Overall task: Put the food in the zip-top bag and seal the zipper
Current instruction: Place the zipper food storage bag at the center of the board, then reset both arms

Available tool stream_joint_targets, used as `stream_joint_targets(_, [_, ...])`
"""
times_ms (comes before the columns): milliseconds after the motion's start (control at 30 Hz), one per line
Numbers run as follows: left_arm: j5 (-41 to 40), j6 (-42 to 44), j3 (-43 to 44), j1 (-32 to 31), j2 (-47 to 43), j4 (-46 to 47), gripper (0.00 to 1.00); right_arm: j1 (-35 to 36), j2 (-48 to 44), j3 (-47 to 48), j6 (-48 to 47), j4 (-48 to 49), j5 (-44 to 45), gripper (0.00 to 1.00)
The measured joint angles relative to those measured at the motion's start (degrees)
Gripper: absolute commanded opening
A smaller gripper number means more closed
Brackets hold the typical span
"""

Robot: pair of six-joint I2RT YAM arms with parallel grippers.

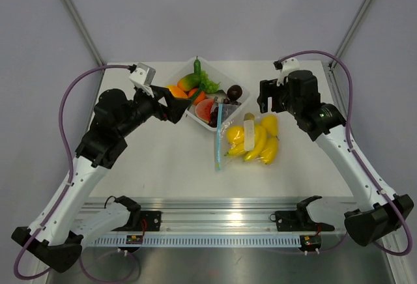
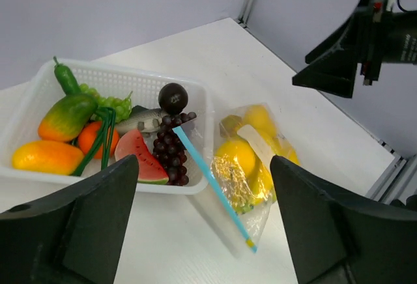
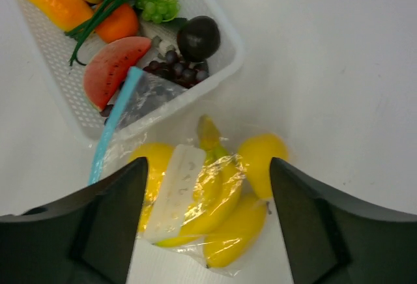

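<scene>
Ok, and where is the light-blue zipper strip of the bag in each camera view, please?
Top external: the zipper runs nearly vertical at the centre, left of the yellow fruit.
Left wrist: lower centre, a diagonal from over the white basket down to the right.
Right wrist: left of centre, a diagonal from the basket down to the left.
Shared landmark: the dark round fruit, near the strip's upper end.

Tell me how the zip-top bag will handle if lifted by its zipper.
Probably floppy: the zip-top bag looks thin and crinkled. Likely to sag bottom-heavy, with the food bunched away from the zipper.
</scene>
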Motion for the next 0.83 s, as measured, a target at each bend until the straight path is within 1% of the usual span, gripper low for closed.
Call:
stream_joint_targets(33, [-1.1, -0.5, -0.5, 0.0, -0.6, 0.0, 0.98, 0.0, -1.1, -1.0, 0.6, 0.0, 1.5, 0.92])
stream_joint_targets(67, [-2.1, -0.9, -1.0, 0.0, -1.2, 0.0, 0.99, 0.0, -2.5, -1.9, 1.3, -0.2, 3.0, 0.99])
stream_joint_targets(267, [-5.3, -3.6, -3.4, 0.0, -4.2, -0.2, 0.99, 0.0, -10.2, -4.7, 6.4, -3.1, 10.8, 0.99])
stream_joint_targets(433, [-6.9, -5.1, -5.2, 0.0, -5.7, -1.6, 0.99, 0.0, -10.6, -6.6, 13.6, -8.0, 15.4, 1.00])
stream_joint_targets(633, [-9.8, -4.9, -10.5, 0.0, -10.8, -5.7, 0.99, 0.0, -11.4, -11.7, 22.5, -15.1, 23.7, 0.99])
stream_joint_targets(833, [-14.5, -4.4, -14.5, 0.0, -16.8, -10.2, 0.99, 0.0, -17.2, -14.3, 25.1, -18.4, 27.6, 1.00])
